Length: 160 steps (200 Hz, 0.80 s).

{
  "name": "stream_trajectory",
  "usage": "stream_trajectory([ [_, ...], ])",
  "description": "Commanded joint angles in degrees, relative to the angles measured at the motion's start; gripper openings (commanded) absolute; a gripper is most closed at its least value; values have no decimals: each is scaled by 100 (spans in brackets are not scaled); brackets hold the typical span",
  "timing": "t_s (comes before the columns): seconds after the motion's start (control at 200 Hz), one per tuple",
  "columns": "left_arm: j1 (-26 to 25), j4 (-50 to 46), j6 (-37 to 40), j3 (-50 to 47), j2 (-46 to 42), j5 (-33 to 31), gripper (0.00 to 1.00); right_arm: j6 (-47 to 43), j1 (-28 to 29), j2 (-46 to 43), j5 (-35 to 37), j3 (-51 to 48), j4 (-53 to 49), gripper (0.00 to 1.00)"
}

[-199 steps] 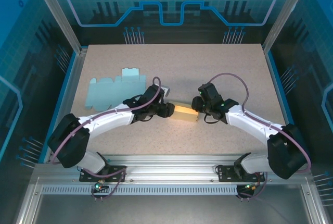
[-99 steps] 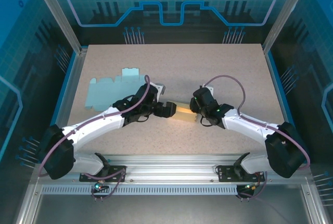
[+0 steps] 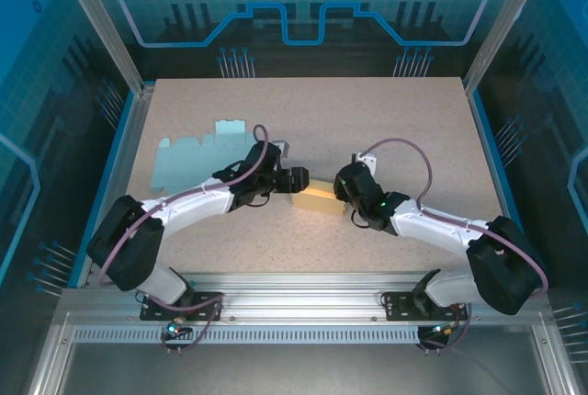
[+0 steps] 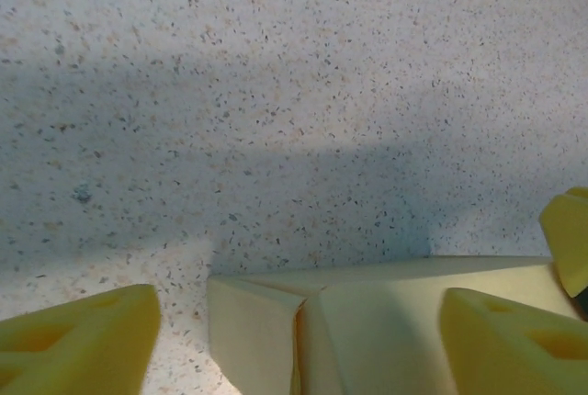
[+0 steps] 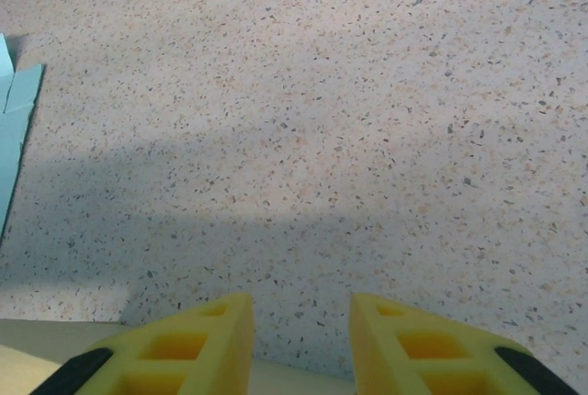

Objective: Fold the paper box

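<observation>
Yellow paper box point(image 3: 312, 195), folded up into a long block, lying on the speckled table point(image 3: 413, 119) near its middle, directly between the two grippers. At 9 o'clock of the box: left gripper point(image 3: 296, 180), jaws spread wide astride the box's end. Seen from the left wrist, box low in frame at 6 o'clock, an end flap turned in with a seam showing. Left fingers point(image 4: 78, 340) yellow, one clear of the box at 8 o'clock, the other in front of its top face at 4 o'clock. At 3 o'clock of the box: right gripper point(image 3: 346, 184), right fingers point(image 5: 175, 349) set narrowly apart over the box's pale edge. Nothing is pinched there. At 10 o'clock of the box, well apart: light-blue cardboard sheet point(image 3: 197, 158), lying flat and unfolded.
</observation>
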Motion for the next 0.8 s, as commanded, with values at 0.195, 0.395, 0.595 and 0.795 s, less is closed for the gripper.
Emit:
stream_trajectory([
  [0.195, 122, 857, -463, -1004, 126, 316, 50, -53, 154, 481, -26, -329, -648, 34],
  [0.395, 131, 1933, -738, -1914, 169, 469, 32, -2, 131, 582, -72, -374, -551, 34],
  [0.595, 130, 2361, -720, -2255, 234, 458, 11, -127, 15, 442, -356, -311, -540, 36],
  [0.795, 131, 2458, -620, -2245, 322, 439, 11, -536, -441, 150, -1167, 239, -948, 52],
])
